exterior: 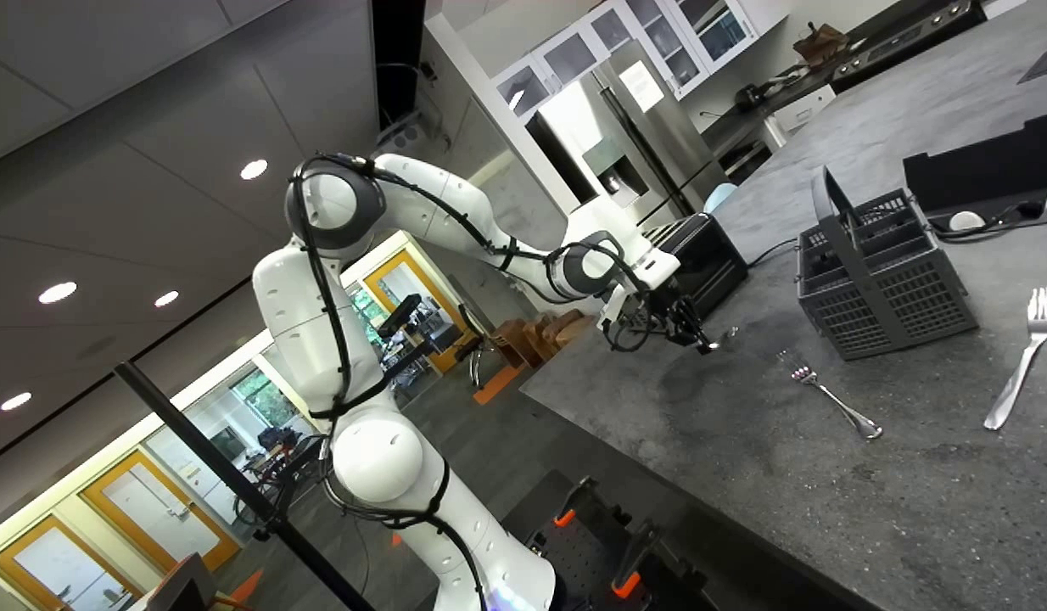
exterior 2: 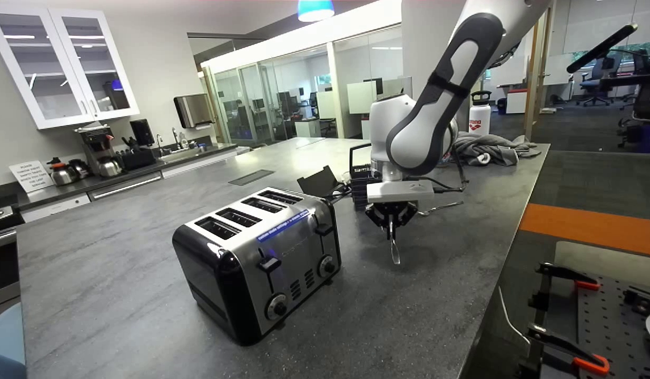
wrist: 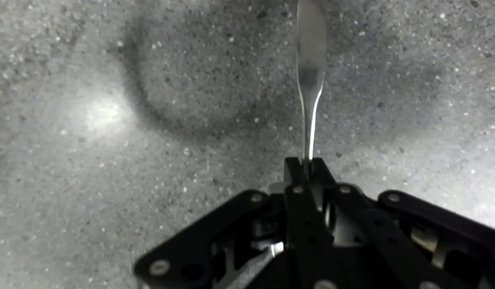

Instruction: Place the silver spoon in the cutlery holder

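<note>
As your white jointed arm [exterior: 379, 456] extends over the speckled grey counter [exterior: 744, 441], its black two-fingered gripper [wrist: 307, 164] points downward, clamped on the slim silver metal spoon [wrist: 311, 68], which projects past the jaws, outside the boxy grey plastic cutlery holder [exterior: 922, 297]

You look, tilted, across the counter [exterior: 769, 492] toward the fridge [exterior: 659, 136] in an exterior view, past the nearby toaster [exterior 2: 298, 263] in an exterior view; both share the arm [exterior 2: 420, 142]. Your wrist view looks closely down.
</note>
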Available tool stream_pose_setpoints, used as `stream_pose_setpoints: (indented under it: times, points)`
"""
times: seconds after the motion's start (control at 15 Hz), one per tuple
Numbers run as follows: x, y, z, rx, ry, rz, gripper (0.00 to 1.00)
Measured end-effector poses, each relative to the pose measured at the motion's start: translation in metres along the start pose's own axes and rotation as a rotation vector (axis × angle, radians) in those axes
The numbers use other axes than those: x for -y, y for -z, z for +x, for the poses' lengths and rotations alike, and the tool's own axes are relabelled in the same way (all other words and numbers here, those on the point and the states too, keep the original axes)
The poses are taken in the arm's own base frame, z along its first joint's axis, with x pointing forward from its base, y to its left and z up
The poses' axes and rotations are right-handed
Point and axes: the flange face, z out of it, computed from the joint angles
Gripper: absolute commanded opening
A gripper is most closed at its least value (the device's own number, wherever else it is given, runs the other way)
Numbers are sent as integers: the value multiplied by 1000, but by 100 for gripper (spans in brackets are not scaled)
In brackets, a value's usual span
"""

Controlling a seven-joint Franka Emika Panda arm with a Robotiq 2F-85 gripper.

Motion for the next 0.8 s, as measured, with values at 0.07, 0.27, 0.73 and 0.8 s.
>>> stream_pose_setpoints:
  times: [0.07,0.27,0.73,0.8]
  points:
    - [1,11,2,-27,9,8,2]
    - [4,51,10,-122,28,43,2]
    - [3,121,19,-304,70,62,2]
    - [2,126,19,-326,74,48,2]
